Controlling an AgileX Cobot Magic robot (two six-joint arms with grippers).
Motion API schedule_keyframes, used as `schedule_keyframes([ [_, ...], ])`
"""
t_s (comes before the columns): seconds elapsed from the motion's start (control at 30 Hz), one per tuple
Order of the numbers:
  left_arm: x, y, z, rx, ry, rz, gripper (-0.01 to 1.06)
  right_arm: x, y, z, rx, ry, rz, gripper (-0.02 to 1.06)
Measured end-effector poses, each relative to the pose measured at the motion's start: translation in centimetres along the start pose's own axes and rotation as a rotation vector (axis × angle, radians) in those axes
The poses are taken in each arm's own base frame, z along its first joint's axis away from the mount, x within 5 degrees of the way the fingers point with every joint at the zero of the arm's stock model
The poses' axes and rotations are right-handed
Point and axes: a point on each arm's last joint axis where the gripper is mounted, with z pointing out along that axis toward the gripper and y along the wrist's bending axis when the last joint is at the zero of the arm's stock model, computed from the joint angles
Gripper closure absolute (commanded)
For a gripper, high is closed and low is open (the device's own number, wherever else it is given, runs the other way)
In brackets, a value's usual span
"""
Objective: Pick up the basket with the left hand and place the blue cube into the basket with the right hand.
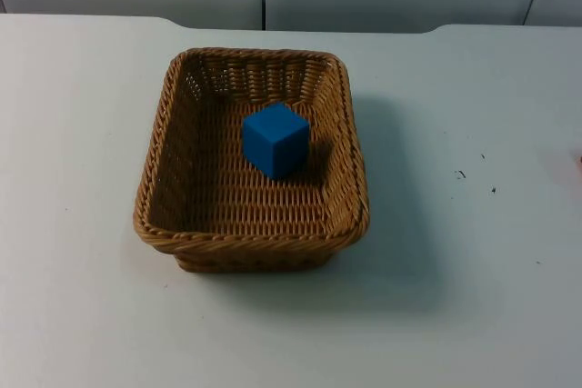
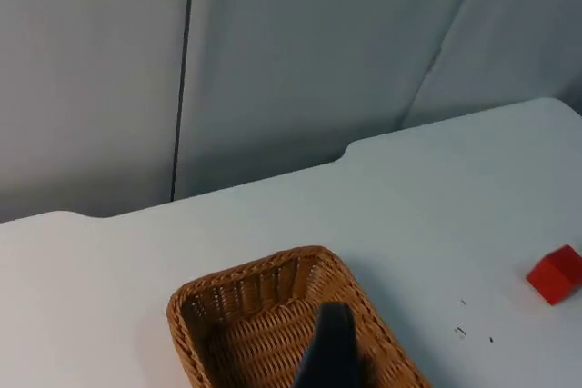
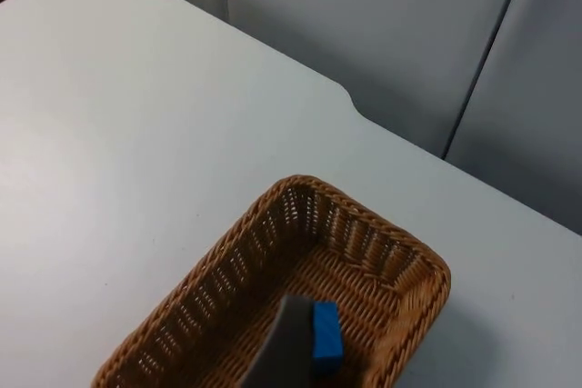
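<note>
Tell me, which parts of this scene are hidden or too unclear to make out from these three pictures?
- Blue cube: in the right wrist view a grey fingertip covers most of it.
- Basket: its near end is cut off in both wrist views; a black fingertip hides part of its floor.
- Red block: in the top view, just a sliver at the picture's edge.
- Whether either gripper is open or shut.
- Dark specks on the table: too small to identify.

blue cube (image 1: 275, 139) inside wicker basket (image 1: 164, 143)

Left gripper (image 2: 327, 352) raised above table — right gripper (image 3: 289, 343) likewise, both hovering.
</note>
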Motion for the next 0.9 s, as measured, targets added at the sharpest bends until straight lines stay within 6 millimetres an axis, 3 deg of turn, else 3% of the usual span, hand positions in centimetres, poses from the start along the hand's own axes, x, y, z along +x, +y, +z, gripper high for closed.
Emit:
schedule_keyframes([
  [0.1,0.3,-0.7,-1.4,0.009,0.014,0.032,0.37,-0.1,0.0,-0.9,0.0,-0.012,-0.001,0.23],
  [0.27,2.0,-2.4,-4.8,0.018,-0.003,0.07,0.37,-0.1,-0.2,-4.1,0.005,-0.04,-0.019,0.23],
  [0.47,5.0,-2.8,-5.9,0.01,0.002,0.064,0.37,0.5,-0.3,-6.1,0.008,-0.068,-0.022,0.23],
  [0.63,7.7,-3.0,-6.8,-0.007,-0.013,0.051,0.37,2.8,-0.2,-7.0,0.006,-0.071,-0.026,0.23],
  [0.77,9.5,-3.3,-7.8,-0.019,-0.032,0.043,0.37,6.2,0.2,-7.4,-0.002,-0.073,-0.026,0.23],
  [0.8,9.5,-3.3,-7.8,-0.019,-0.032,0.043,0.37,6.2,0.2,-7.4,-0.002,-0.073,-0.026,0.23],
  [0.9,10.9,-3.5,-8.7,-0.04,-0.045,0.038,0.37,9.3,0.5,-8.3,-0.023,-0.099,-0.004,0.23],
])
